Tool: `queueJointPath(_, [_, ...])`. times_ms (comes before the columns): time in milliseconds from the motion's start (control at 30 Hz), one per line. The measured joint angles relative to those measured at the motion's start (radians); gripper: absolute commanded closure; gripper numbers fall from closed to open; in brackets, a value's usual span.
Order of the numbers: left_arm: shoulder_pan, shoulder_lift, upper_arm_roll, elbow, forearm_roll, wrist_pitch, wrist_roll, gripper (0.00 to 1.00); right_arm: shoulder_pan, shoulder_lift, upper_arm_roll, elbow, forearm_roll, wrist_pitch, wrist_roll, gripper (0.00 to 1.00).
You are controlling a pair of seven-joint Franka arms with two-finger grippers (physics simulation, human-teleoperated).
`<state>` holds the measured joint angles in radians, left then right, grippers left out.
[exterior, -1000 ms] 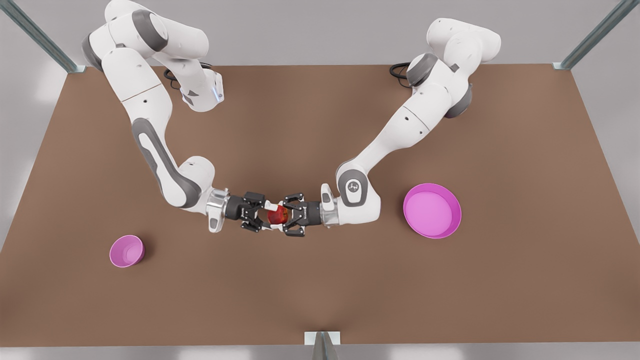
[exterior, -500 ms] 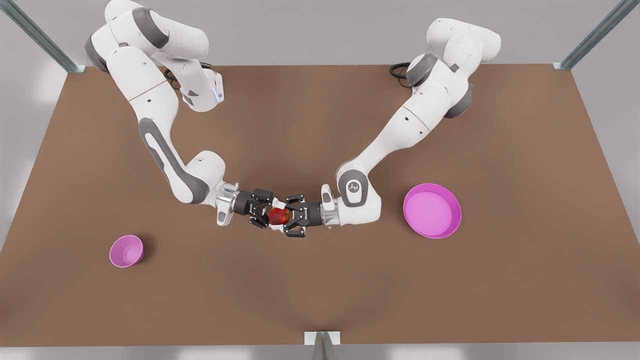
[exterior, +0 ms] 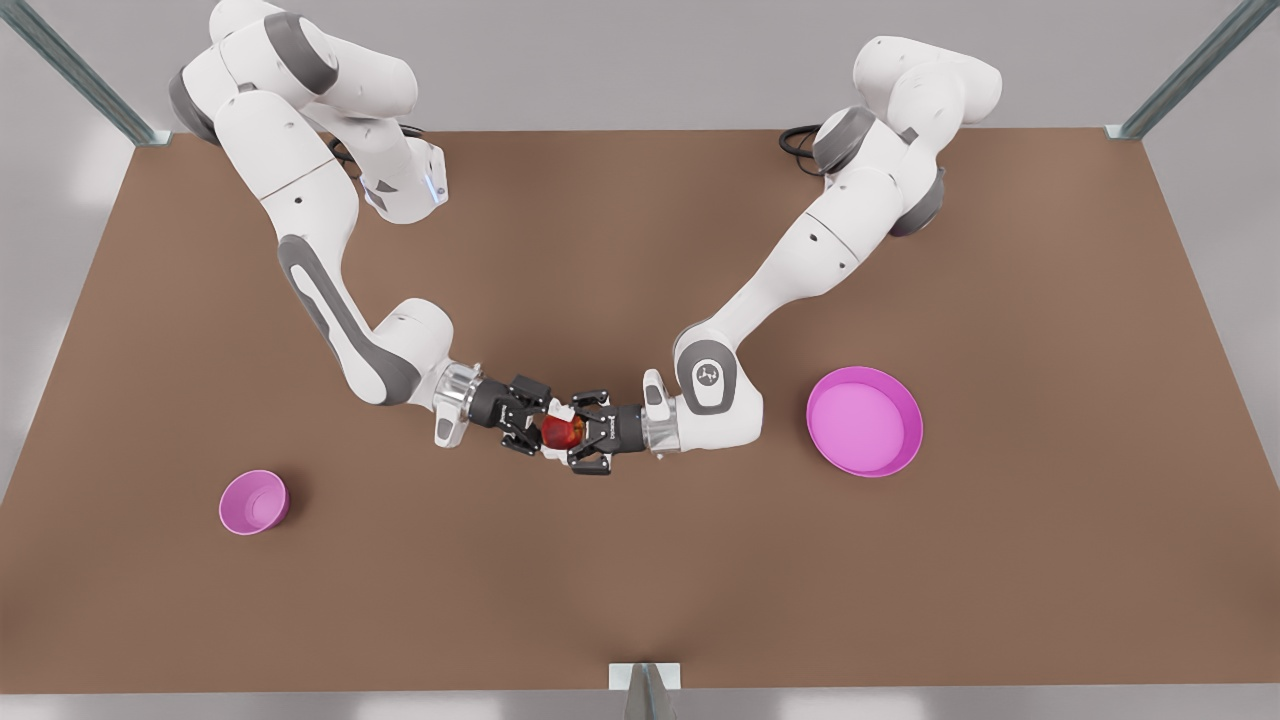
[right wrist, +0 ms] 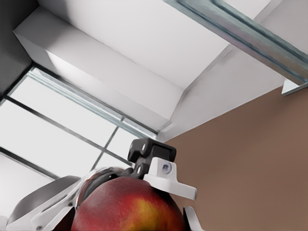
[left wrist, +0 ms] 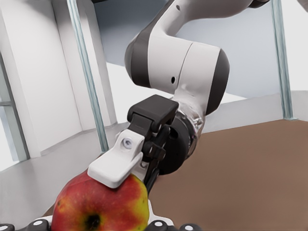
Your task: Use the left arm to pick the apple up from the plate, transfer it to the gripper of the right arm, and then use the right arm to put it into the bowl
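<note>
- The apple (exterior: 563,431) hangs in the air over the middle of the brown table (exterior: 640,600), between the two grippers, which meet nose to nose.
- The left gripper (exterior: 572,436), coming in from the front view's right, is pinching the apple. In the right wrist view one of its white pads sits pressed on the fruit's top.
- Here is the change: over the last second the arm on the front view's left has swung in. The right gripper (exterior: 548,422) stood a little off the fruit a second ago and is now right up against it.
- The left wrist view shows the right gripper at the apple, just across from the camera. Whether it has clamped yet I cannot tell.
- The left arm has hardly moved. The apple has drifted only a touch toward the front view's right.
- What it means: the pickup is done and the handover is at its critical beat. I judge that the right gripper must grip firmly before the left lets go, or the apple drops to the table.
- The plate (exterior: 905,445) sits bare well off to the front view's right. The bowl (exterior: 280,500) waits at the near left, well apart from the handover.
</note>
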<state>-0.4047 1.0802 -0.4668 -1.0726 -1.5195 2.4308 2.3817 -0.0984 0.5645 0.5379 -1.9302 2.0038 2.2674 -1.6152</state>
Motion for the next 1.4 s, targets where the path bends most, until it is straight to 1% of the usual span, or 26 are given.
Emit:
queueJointPath(33, [0.0,-0.005,0.004,0.0,0.003,-0.001,-0.004,0.0,0.0,0.0,0.0,0.0,0.0,0.0,-0.003,0.17])
queueJointPath(167, [0.001,-0.012,0.008,-0.001,0.011,-0.001,-0.017,0.0,0.0,0.0,0.0,0.001,0.001,0.001,-0.013,0.17])
queueJointPath(200, [0.001,-0.012,0.008,-0.001,0.012,-0.001,-0.02,0.0,0.0,0.0,0.0,0.001,0.001,0.001,-0.015,0.19])
queueJointPath(233, [0.001,-0.012,0.009,-0.002,0.013,-0.002,-0.022,0.0,0.0,-0.001,0.0,0.001,0.001,0.001,-0.017,0.34])
queueJointPath(600, [0.004,-0.007,0.026,-0.01,0.015,-0.002,-0.045,0.0,-0.012,-0.013,0.0,0.0,0.0,0.001,-0.027,0.33])
queueJointPath(700, [0.011,-0.005,0.045,-0.02,0.017,-0.002,-0.051,0.0,-0.021,-0.018,0.0,0.0,-0.001,0.0,-0.027,0.33])
queueJointPath(733, [0.024,-0.02,0.082,-0.049,0.039,-0.002,-0.06,0.0,-0.026,-0.018,0.0,0.0,-0.003,0.0,-0.027,0.33])
queueJointPath(767, [0.051,-0.057,0.121,-0.112,0.079,-0.003,-0.074,0.0,-0.031,-0.02,0.0,-0.001,-0.005,-0.001,-0.026,0.33])
queueJointPath(833, [0.085,-0.168,0.244,-0.259,0.221,-0.004,-0.126,0.0,-0.053,-0.022,0.001,0.0,-0.026,-0.004,-0.022,0.33])
queueJointPath(867, [0.091,-0.254,0.323,-0.33,0.355,-0.01,-0.173,0.0,-0.078,-0.022,0.001,0.0,-0.056,-0.011,-0.017,0.33])
queueJointPath(933, [0.098,-0.428,0.471,-0.391,0.704,-0.096,-0.317,0.0,-0.155,-0.017,0.0,0.0,-0.15,-0.049,-0.001,0.33])
queueJointPath(967, [0.101,-0.508,0.519,-0.395,0.865,-0.167,-0.4,0.0,-0.186,-0.015,-0.001,0.001,-0.196,-0.069,0.009,0.31])
queueJointPath(1000, [0.101,-0.554,0.558,-0.357,1.006,-0.251,-0.482,0.0,-0.207,-0.014,-0.001,0.003,-0.231,-0.087,0.019,0.32])
queueJointPath(1033, [0.101,-0.578,0.605,-0.299,1.115,-0.343,-0.566,0.0,-0.233,-0.014,-0.004,0.005,-0.275,-0.111,0.031,0.37])
queueJointPath(1100, [0.101,-0.608,0.667,-0.226,1.262,-0.494,-0.742,0.0,-0.293,-0.012,-0.01,0.01,-0.361,-0.164,0.057,0.37])
queueJointPath(1167, [0.102,-0.674,0.693,-0.199,1.346,-0.6,-0.918,0.0,-0.358,-0.002,-0.012,0.021,-0.448,-0.221,0.085,0.39])
queueJointPath(1200, [0.159,-0.726,0.645,-0.199,1.371,-0.64,-1.0,0.0,-0.389,0.006,-0.013,0.031,-0.491,-0.251,0.099,0.39])
queueJointPath(1233, [0.24,-0.796,0.564,-0.252,1.393,-0.66,-1.077,0.0,-0.417,0.017,-0.013,0.042,-0.532,-0.278,0.112,0.39])
queueJointPath(1267, [0.282,-0.852,0.519,-0.311,1.41,-0.671,-1.15,0.0,-0.438,0.024,-0.015,0.05,-0.567,-0.302,0.125,0.39])
queueJointPath(1333, [0.304,-0.886,0.484,-0.348,1.446,-0.693,-1.284,0.0,-0.462,0.041,-0.053,0.082,-0.634,-0.355,0.149,0.39])
queueJointPath(1400, [0.308,-0.894,0.475,-0.358,1.468,-0.712,-1.404,0.0,-0.468,0.064,-0.112,0.127,-0.69,-0.414,0.17,0.39])
